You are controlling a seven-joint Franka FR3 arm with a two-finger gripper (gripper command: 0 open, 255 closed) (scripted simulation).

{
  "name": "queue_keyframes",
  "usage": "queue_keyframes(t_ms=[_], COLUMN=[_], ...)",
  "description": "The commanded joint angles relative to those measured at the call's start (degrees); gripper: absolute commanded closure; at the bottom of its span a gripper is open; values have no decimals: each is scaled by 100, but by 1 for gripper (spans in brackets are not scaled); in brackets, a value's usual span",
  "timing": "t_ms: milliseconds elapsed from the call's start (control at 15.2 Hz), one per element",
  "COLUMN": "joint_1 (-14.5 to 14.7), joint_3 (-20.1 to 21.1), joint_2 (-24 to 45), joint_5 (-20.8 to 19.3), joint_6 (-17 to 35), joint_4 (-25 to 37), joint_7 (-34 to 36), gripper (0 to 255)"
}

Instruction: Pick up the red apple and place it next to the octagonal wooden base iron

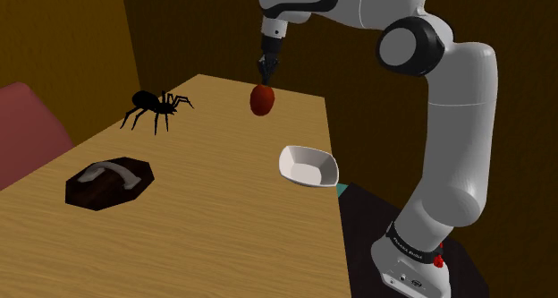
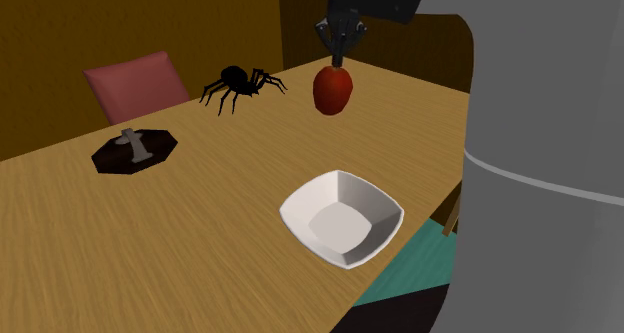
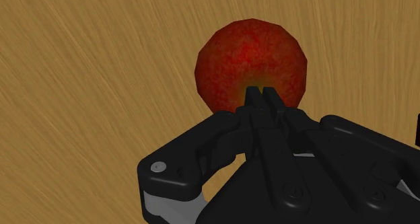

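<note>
The red apple (image 1: pixel 261 99) (image 2: pixel 333 89) hangs just under my gripper (image 1: pixel 266 72) (image 2: pixel 338 59), above the far part of the wooden table (image 1: pixel 206 234). In the wrist view the two black fingers meet at the apple's (image 3: pixel 250 64) top, pinching it there; the gripper (image 3: pixel 261 95) is shut on it. The iron, a grey handle on a dark octagonal base (image 1: pixel 109 182) (image 2: pixel 135 149), lies on the table towards the shoulder view's left, well apart from the apple.
A black toy spider (image 1: pixel 156 106) (image 2: pixel 240 84) stands at the far table edge between iron and apple. A white bowl (image 1: pixel 308 166) (image 2: pixel 340 219) sits near the table edge by the arm. A reddish chair back (image 2: pixel 135 81) rises behind the table.
</note>
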Motion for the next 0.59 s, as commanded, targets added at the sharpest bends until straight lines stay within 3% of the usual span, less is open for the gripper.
queue_keyframes(t_ms=[0,528], joint_1=[-12,-76], joint_3=[-2,-1], joint_2=[10,202], joint_5=[0,25], joint_6=[-154,-879], joint_4=[163,1082], joint_7=[8,64], gripper=[255,255])
